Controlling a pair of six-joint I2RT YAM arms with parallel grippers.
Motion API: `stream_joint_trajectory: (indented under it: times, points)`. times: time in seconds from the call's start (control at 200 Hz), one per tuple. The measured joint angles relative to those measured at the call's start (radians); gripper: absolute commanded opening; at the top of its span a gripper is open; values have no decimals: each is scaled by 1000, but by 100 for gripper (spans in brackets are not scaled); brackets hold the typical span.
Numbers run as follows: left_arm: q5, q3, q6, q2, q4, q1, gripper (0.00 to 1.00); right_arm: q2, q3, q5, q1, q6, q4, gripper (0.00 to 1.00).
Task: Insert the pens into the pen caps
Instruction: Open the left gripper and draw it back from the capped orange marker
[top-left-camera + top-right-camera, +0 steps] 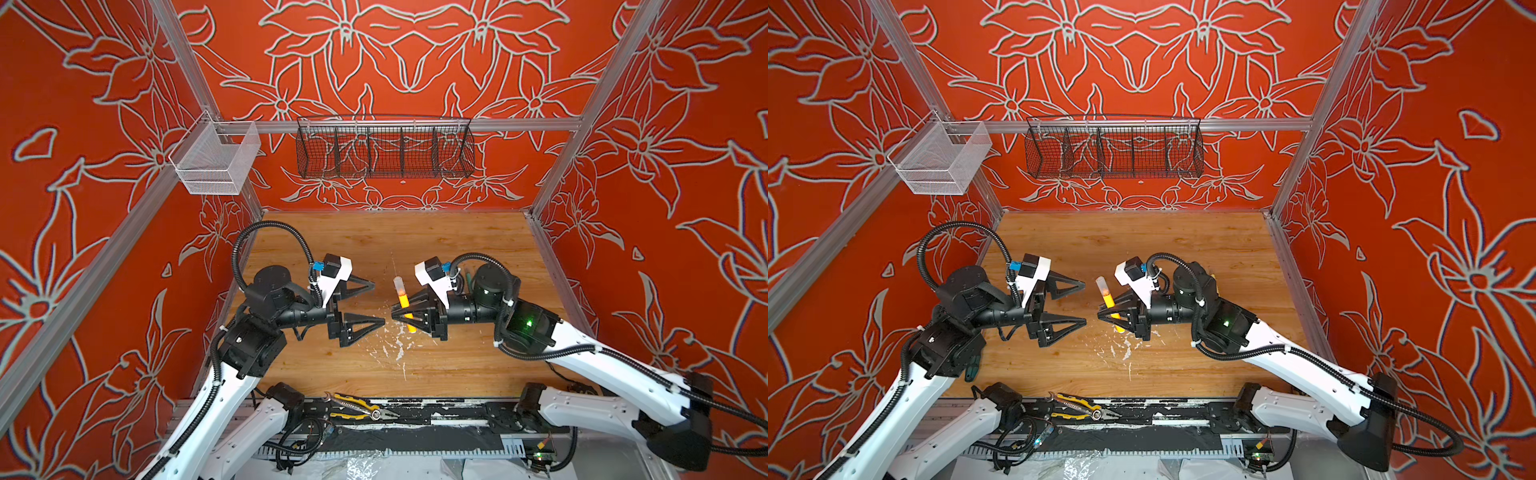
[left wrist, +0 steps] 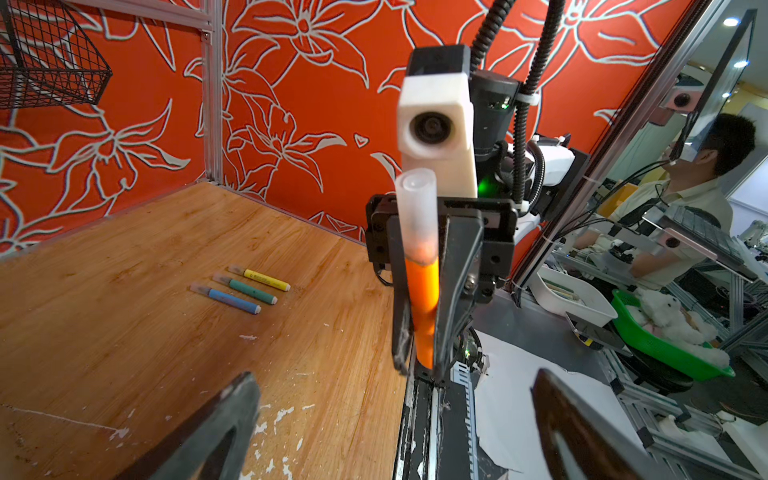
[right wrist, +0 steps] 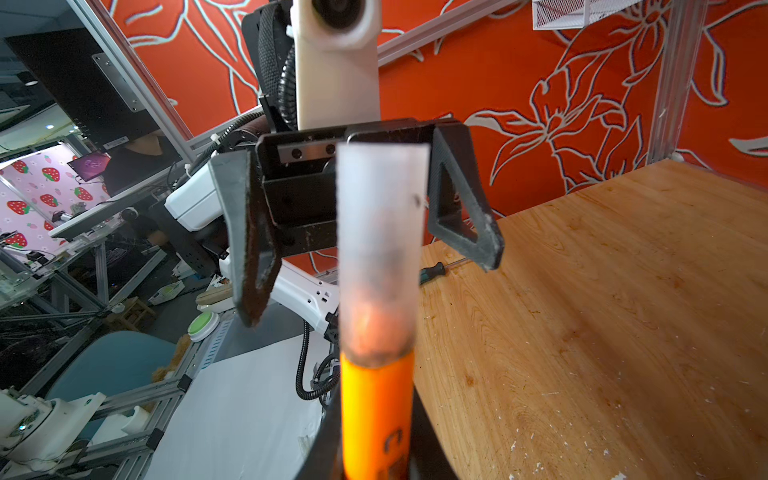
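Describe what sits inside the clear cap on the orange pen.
Inside the clear cap, the tip of the orange pen shows as a pinkish blur at the cap's base; the rest looks empty. Frosted plastic hides the tip's exact shape.

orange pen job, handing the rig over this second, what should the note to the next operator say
Left pincer: open, holding nothing, facing the capped end with a gap between them.
Right pincer: shut on the orange pen, held above the table.
Things: a clear cap sits on the orange pen's end. The blue pen, green pen and yellow pen lie side by side on the table, each apparently with a clear cap on one end.
Done: all four look capped.
Left: probably only setting the orange pen down; check first that its cap is pushed home.
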Motion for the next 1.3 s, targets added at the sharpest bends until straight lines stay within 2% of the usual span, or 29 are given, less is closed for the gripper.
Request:
stream_joint_trajectory:
  times: [0.045,0.105,0.24,0.45,0.766,1.006,1.296]
  points:
    - [-2,0,-14,11,23,0,86,5,0,-12,0,3,5,0]
    - [-4,0,-30,29,55,1,85,14,0,-27,0,5,10,0]
    - [-37,2,-64,59,105,1,90,32,0,-57,2,9,14,0]
    - [-170,7,-79,54,112,1,97,41,0,-84,2,9,14,0]
    - [-252,50,-77,51,112,1,99,58,0,-106,8,9,17,0]
    - [-235,72,-68,67,111,1,100,59,0,-107,9,9,16,0]
    - [-145,123,-31,110,57,1,100,59,0,-108,9,8,13,0]
